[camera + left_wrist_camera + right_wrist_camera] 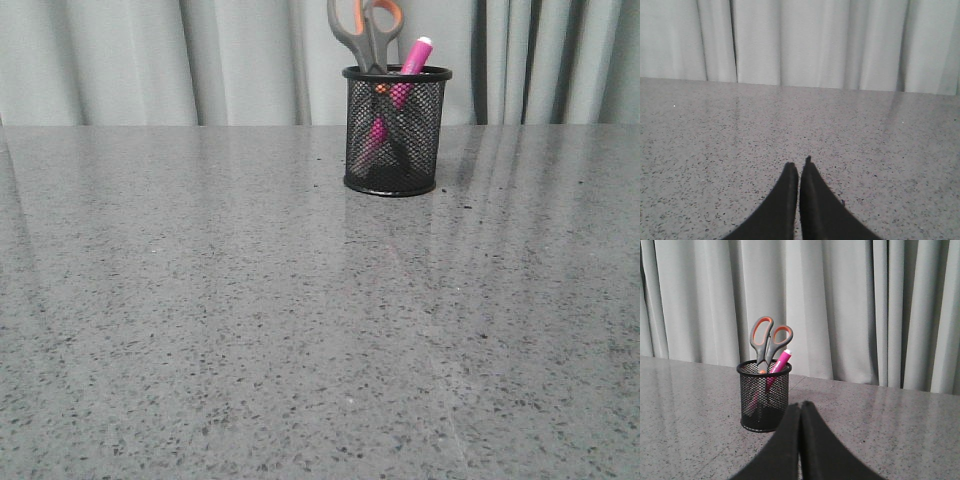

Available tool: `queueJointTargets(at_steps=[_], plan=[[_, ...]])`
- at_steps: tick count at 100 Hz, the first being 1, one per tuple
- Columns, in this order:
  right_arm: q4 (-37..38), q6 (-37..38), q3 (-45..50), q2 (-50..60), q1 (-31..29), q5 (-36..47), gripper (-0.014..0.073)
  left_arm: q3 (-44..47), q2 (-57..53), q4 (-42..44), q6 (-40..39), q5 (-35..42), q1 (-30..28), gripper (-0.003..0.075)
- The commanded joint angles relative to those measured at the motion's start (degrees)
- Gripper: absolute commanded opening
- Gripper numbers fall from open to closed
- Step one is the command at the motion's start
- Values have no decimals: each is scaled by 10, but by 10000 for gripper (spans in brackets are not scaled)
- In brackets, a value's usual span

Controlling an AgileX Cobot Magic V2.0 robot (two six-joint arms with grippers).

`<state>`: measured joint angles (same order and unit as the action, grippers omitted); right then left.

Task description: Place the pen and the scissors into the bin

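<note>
Left gripper (pixel 799 167): your black fingers are pressed together with nothing between them, low over bare tabletop. Nothing of the task lies ahead of them, which suggests this arm is parked out of the way.

Right gripper (pixel 801 405): also pinched closed and empty, pointing toward the cup from the near side, apart from it. You're carrying nothing here because, as I judge it, both items are already delivered.

Speckled grey stone tabletop (pixel 250 330): no arm shows over it in the front view.

Small black wire-mesh cylindrical bin (pixel 396 140): upright near the far edge, a little right of centre, close to the curtain.

Short thick magenta-pink pen (pixel 412 58): inside the bin, leaning against the rim, white end up and poking out; the cup is shallow, so it rests tilted.

Grey-handled scissors with orange-lined loops (pixel 365 28): inside the same bin, blades down, loops well above the rim, just beside the pen.

Task standing: looks complete to me; nothing left for you to pick.
</note>
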<state>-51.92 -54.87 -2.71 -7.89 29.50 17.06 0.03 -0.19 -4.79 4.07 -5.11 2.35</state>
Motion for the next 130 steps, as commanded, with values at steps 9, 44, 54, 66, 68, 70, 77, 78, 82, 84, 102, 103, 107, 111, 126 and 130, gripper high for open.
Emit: queueJointTargets(at_steps=[9,44,54,66,68,70,77,78,82,84,102,103,107,111,126,130], plan=[[15,-4,-11,-5,-1,53,-75,26,-19,-4,-4,41,2,-19],[359,346,2,4,-212,-92,-75,26,-19,-4,-4,41,2,-19],[417,392,7,34,-266,-147,-75,26,-19,-4,-4,41,2,-19],[450,415,32,79,-297,-151,-75,26,-19,-4,-4,41,2,-19],[452,421,38,88,-298,-155,-75,26,-19,-4,-4,41,2,-19],[454,425,42,97,-300,-157,-75,26,-19,-4,-4,41,2,-19],[467,434,41,93,-301,-194,-75,26,-19,-4,-4,42,2,-19],[467,435,41,93,-301,-195,-75,26,-19,-4,-4,42,2,-19],[471,436,41,96,-301,-214,-75,26,-19,-4,-4,42,2,-19],[475,436,41,96,-301,-217,-75,26,-19,-4,-4,42,2,-19],[477,436,41,96,-301,-236,-75,26,-19,-4,-4,42,2,-19],[477,436,41,96,-301,-238,-75,26,-19,-4,-4,42,2,-19],[477,436,41,96,-301,-244,-75,26,-19,-4,-4,42,2,-19],[479,436,41,96,-301,-245,-75,26,-19,-4,-4,42,2,-19],[489,436,41,96,-301,-245,-75,26,-19,-4,-4,42,2,-19],[487,436,41,96,-301,-245,-75,26,-19,-4,-4,42,2,-19]])
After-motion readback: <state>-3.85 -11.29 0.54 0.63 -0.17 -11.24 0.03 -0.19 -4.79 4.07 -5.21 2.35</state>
